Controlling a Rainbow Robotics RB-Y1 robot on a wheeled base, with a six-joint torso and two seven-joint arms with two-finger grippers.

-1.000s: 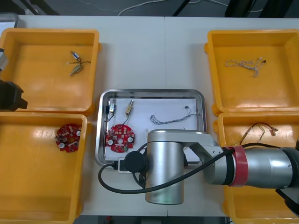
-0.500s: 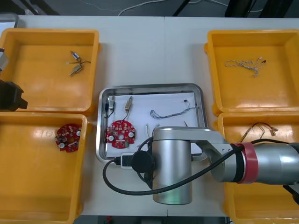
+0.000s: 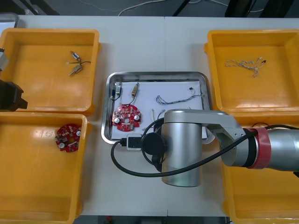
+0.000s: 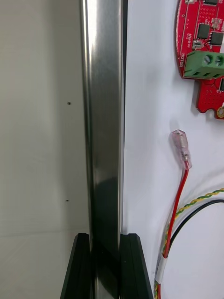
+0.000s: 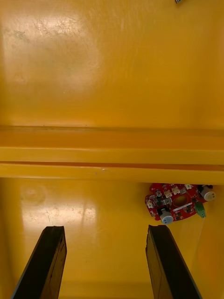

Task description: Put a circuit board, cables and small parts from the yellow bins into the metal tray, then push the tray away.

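The metal tray [image 3: 159, 74] – shiny steel at its rounded rim [image 4: 105, 117], white inside – is gripped by the right pincer [image 4: 106, 238] at its near edge: the black fingers are clamped on the rim, one inside the tray and one over the pale worktop [image 4: 37, 117]. Inside the tray a round red circuit board [image 3: 127, 117] is seen, carrying a green terminal block [image 4: 205, 63]. Beside it lie a red and yellow cable [image 4: 175, 205] ending in a clear sleeve, a twisted blue and white cable [image 3: 180, 98] and two small metal parts [image 3: 135, 89]. Compared with a second ago, the tray has been moved farther from the robot and a little to the right, its contents carried along. The left pincer [image 5: 106, 229] is held released, fingers wide apart, over the near left yellow bin [image 5: 93, 210] – smooth and glossy – where a second round red board [image 5: 175, 203] rests.
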